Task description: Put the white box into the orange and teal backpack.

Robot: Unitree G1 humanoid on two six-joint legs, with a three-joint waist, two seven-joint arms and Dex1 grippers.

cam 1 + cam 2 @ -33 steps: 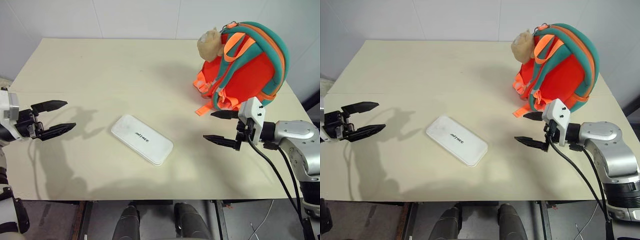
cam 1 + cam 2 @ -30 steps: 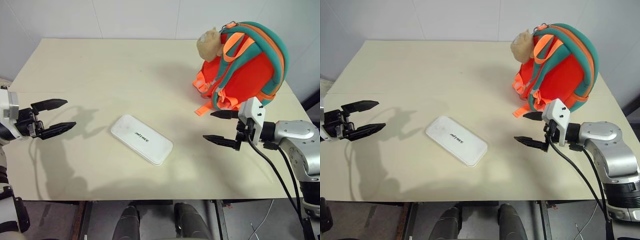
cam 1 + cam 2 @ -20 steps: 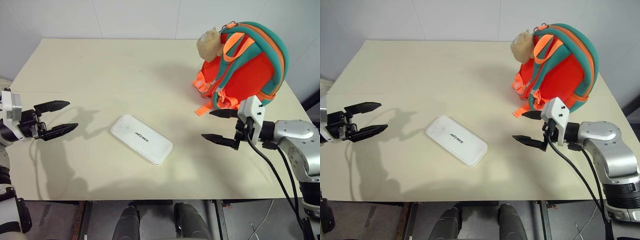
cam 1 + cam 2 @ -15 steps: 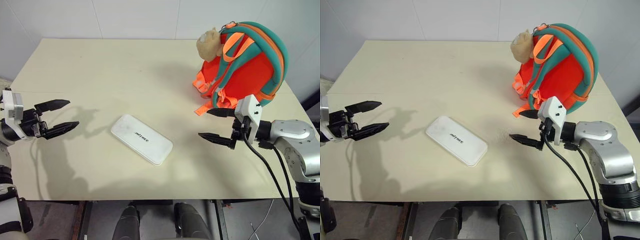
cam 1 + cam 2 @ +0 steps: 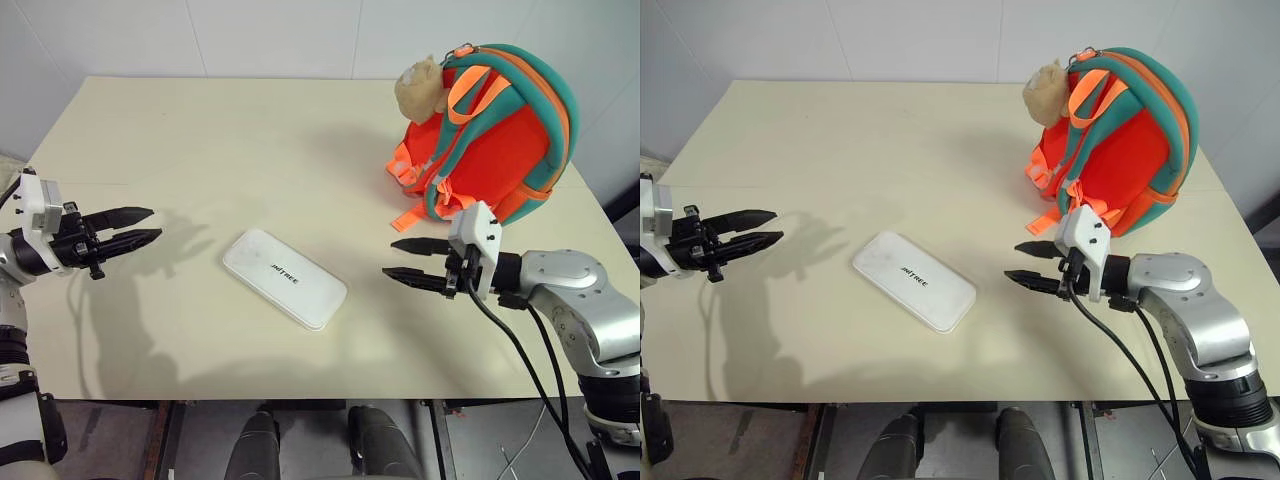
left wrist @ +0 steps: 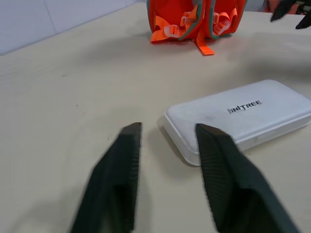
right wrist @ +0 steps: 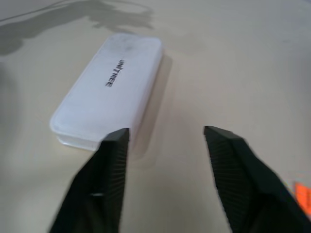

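We see what looks like a robot test room or lab: a plain cream tabletop (image 5: 200, 130) on a metal frame, bare white panelled walls (image 5: 270, 35) close behind its far edge, and black cables (image 5: 520, 350) trailing along the arm on the right.

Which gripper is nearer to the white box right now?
Right. The right gripper sits just off the white box's end toward the backpack, while the left gripper hangs farther off the opposite end. Neither touches it.
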